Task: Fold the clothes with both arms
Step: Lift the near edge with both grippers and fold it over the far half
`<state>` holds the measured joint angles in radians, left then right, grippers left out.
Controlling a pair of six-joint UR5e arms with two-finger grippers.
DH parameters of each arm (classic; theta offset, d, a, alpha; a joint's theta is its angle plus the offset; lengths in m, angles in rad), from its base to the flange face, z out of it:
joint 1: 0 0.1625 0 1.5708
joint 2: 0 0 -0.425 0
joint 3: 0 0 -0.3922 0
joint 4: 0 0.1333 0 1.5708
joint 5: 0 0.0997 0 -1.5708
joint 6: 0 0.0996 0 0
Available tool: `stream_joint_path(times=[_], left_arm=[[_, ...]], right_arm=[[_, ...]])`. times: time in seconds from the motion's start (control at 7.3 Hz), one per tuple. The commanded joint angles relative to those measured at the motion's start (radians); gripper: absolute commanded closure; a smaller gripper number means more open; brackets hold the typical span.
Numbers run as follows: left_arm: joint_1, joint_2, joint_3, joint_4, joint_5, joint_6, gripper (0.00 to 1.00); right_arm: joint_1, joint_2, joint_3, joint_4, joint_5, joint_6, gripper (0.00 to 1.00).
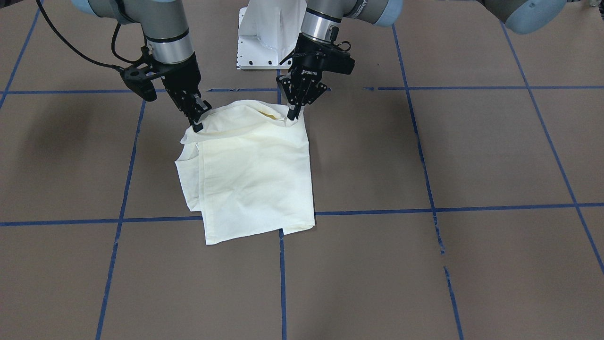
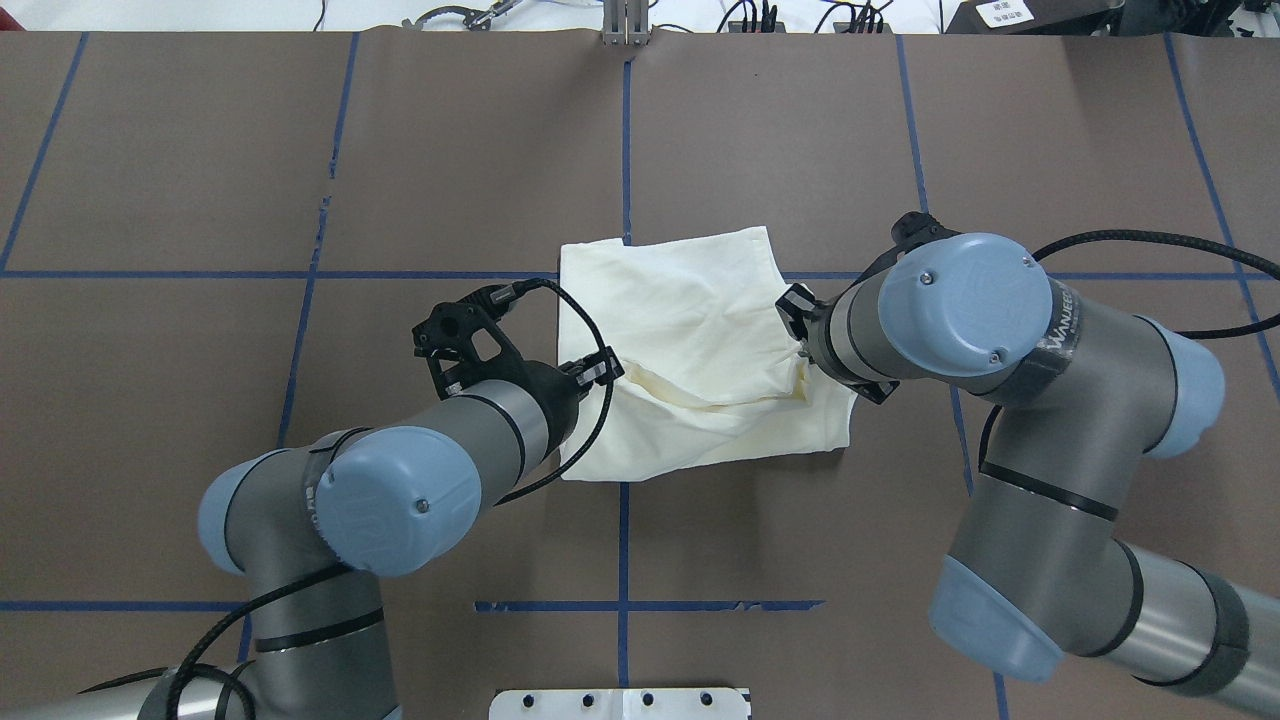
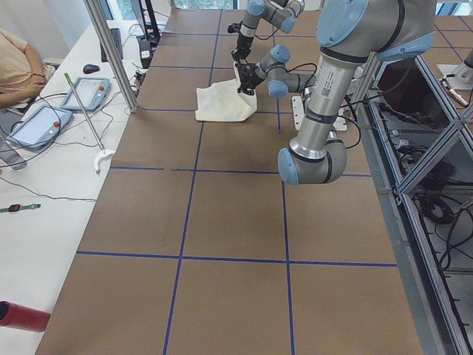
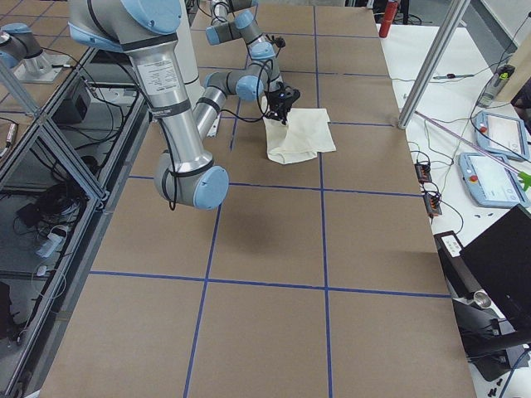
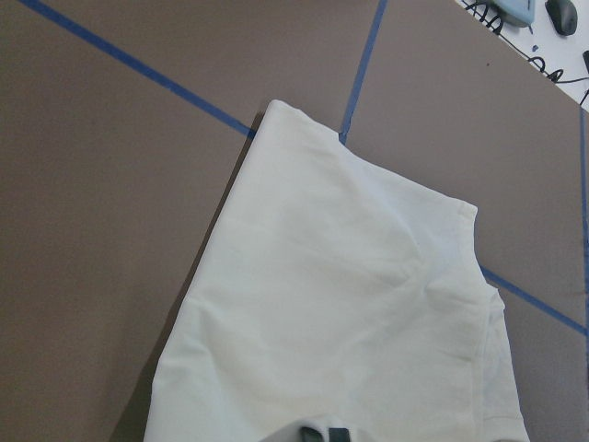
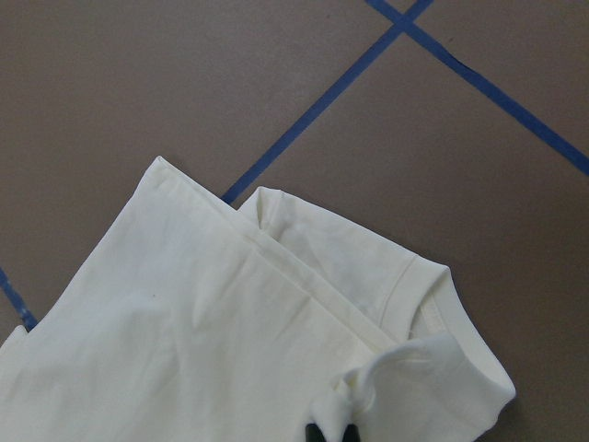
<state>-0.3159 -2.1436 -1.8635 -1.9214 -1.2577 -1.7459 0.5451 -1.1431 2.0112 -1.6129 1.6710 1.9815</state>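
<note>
The cream T-shirt (image 1: 250, 174) lies folded into a rough rectangle near the table's middle, plain side up; its print is hidden. It also shows in the overhead view (image 2: 690, 330), the left wrist view (image 5: 340, 304) and the right wrist view (image 6: 212, 350). My left gripper (image 1: 292, 115) is shut on the shirt's edge nearest the robot base and lifts that corner well off the table. My right gripper (image 1: 197, 123) is shut on the other corner of the same edge. The edge sags between them. From overhead the left gripper (image 2: 603, 368) is at the shirt's left, the right gripper (image 2: 800, 345) at its right.
The white pedestal base (image 1: 264, 42) stands just behind the shirt. Blue tape lines (image 2: 625, 150) grid the brown table. A side desk with tablets (image 3: 44, 122), a metal post (image 3: 111, 52) and a seated person (image 3: 18, 63) lie beyond the far edge.
</note>
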Motion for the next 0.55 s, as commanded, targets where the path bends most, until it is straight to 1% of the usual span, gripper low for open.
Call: stream_joint_path(times=[0.0,0.14,0.27,0.41], left_arm=[[-0.057,-0.028,0.151,-0.13,0.0,0.029,1.0],[-0.09,-0.036,0.191,-0.177,-0.009,0.072,1.0],[-0.115,-0.045,0.219,-0.195,-0.044,0.077,1.0],[-0.123,-0.071,0.28,-0.229,-0.045,0.083,1.0]], right_arm=[[0.039,0.023,-0.142,0.124,0.004,-0.009,1.0],[0.064,0.037,-0.182,0.148,0.022,-0.022,1.0],[0.088,0.084,-0.24,0.148,0.044,-0.045,1.0],[0.111,0.136,-0.317,0.165,0.061,-0.059,1.0]])
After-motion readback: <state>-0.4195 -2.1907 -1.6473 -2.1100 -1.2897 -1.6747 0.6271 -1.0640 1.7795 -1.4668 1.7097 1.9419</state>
